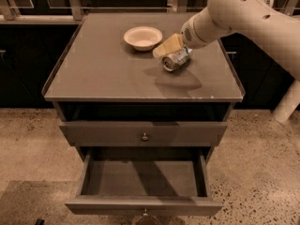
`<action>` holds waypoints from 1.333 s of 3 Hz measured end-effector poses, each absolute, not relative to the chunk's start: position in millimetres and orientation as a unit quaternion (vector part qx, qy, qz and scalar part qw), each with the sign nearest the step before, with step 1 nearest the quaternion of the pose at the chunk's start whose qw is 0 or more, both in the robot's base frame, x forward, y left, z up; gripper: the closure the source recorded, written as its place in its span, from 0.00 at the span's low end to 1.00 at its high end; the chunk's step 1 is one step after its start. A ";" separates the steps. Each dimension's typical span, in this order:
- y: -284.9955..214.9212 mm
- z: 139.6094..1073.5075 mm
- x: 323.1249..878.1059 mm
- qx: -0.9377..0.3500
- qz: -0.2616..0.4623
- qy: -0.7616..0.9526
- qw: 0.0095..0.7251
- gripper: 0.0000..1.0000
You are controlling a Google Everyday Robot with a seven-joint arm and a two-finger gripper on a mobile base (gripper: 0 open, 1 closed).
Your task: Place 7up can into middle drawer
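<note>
The 7up can (pixel 178 59), silver with a green-and-white label, lies on its side on the cabinet top, below my gripper. The gripper's yellowish fingers (pixel 167 45) are open above the can, right of the bowl. The middle drawer (pixel 140 178) is pulled open at the bottom of the view, and its inside is bare. Its flat front (pixel 143 205) faces the camera.
A pale round bowl (pixel 143 36) stands on the cabinet top (pixel 103 74) at the back middle. The grey drawer front above (pixel 143 134) with a small knob is closed. Speckled floor surrounds the cabinet. Dark cabinets and rails stand behind it.
</note>
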State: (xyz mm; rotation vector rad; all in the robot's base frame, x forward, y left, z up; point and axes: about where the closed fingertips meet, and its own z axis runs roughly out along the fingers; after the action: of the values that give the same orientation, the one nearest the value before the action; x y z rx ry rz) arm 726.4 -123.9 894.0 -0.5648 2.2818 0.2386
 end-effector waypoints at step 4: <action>-105.4 854.5 772.8 -0.176 0.071 0.915 0.356 0.00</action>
State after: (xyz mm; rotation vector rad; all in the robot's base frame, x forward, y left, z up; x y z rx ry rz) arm 772.8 -105.4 854.5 -0.4535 2.3637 0.1826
